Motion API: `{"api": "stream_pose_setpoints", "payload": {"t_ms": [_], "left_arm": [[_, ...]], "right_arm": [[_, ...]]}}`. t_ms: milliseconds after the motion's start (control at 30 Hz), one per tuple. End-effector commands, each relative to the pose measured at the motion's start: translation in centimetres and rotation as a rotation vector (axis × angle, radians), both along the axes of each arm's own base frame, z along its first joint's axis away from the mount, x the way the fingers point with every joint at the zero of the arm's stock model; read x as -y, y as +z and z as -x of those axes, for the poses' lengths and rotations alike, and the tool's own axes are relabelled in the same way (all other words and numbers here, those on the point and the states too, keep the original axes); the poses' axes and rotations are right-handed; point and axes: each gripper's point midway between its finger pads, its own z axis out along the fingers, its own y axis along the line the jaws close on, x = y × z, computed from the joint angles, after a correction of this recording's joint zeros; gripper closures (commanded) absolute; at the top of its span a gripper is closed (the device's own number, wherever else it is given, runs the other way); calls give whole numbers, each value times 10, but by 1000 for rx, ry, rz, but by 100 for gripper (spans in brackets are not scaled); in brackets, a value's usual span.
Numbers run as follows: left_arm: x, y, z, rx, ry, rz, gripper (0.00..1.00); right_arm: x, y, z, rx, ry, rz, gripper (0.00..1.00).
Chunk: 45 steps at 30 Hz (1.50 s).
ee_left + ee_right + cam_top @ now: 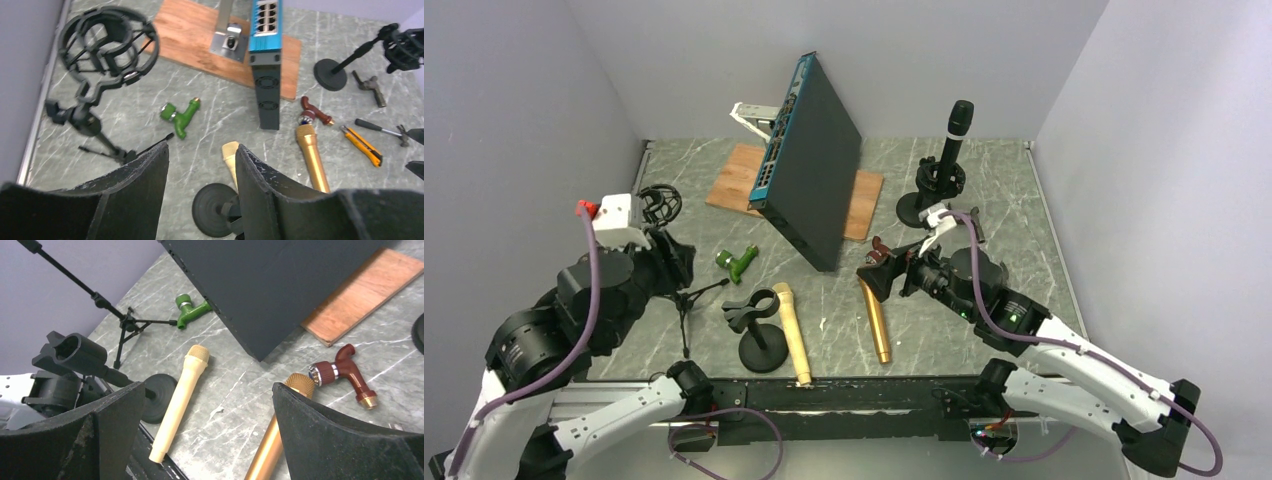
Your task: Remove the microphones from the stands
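Black cylindrical microphone [958, 125] upright in black round-based stand [932, 190], far right on grey marbled table [1024, 230]. Left gripper [202, 150] parted, empty. Right gripper [207, 390] spread wide, empty, over head of gold metal microphone [280, 430] lying flat.

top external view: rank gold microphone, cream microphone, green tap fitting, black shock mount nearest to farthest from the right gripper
1. Gold metal microphone, right beside the right gripper.
2. Cream microphone, to its left.
3. Green plastic tap fitting, farther left.
4. Black round shock mount, at the far left.
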Motion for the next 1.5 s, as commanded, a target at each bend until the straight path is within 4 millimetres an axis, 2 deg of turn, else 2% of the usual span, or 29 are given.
{"api": "stream_pose_setpoints", "payload": {"t_ms": [0,100,233,333,400,600,667,700,767,867,967,1100,1267,1367,1467], "left_arm": [[-34,-13,9,-16,161,7,45],[-56,-20,16,-31,265,11,48],[-74,-26,18,-40,364,-49,51],[-84,-32,19,-72,443,-91,47],[-82,-37,16,-101,454,-140,41],[-60,-63,1,-192,416,-212,28],[-57,-72,-9,-188,415,-222,23],[-57,-83,-12,-218,393,-263,21],[-58,-93,-23,-238,404,-241,21],[-78,-107,-29,-268,506,-244,21],[-84,-106,-37,-229,541,-233,25],[-85,-106,-48,-184,534,-262,43],[-91,-119,-54,-211,595,-280,44],[-88,-130,-58,-229,592,-265,45],[-91,-137,-54,-240,621,-252,45]], "right_arm": [[-18,39,3,39,73,-99,0],[-30,41,5,22,113,-104,0],[-49,38,11,-20,197,-121,0],[-58,36,15,-49,240,-129,0],[-61,34,16,-62,251,-135,0],[-64,30,18,-85,260,-135,0],[-64,29,18,-90,260,-133,0],[-64,28,18,-91,261,-133,0],[-64,28,18,-93,261,-131,0],[-64,26,17,-89,258,-120,0],[-65,22,15,-84,255,-112,0],[-73,15,12,-79,274,-114,0],[-87,11,11,-96,318,-92,0],[-89,9,10,-93,326,-94,0],[-89,8,11,-95,325,-115,0]]}}
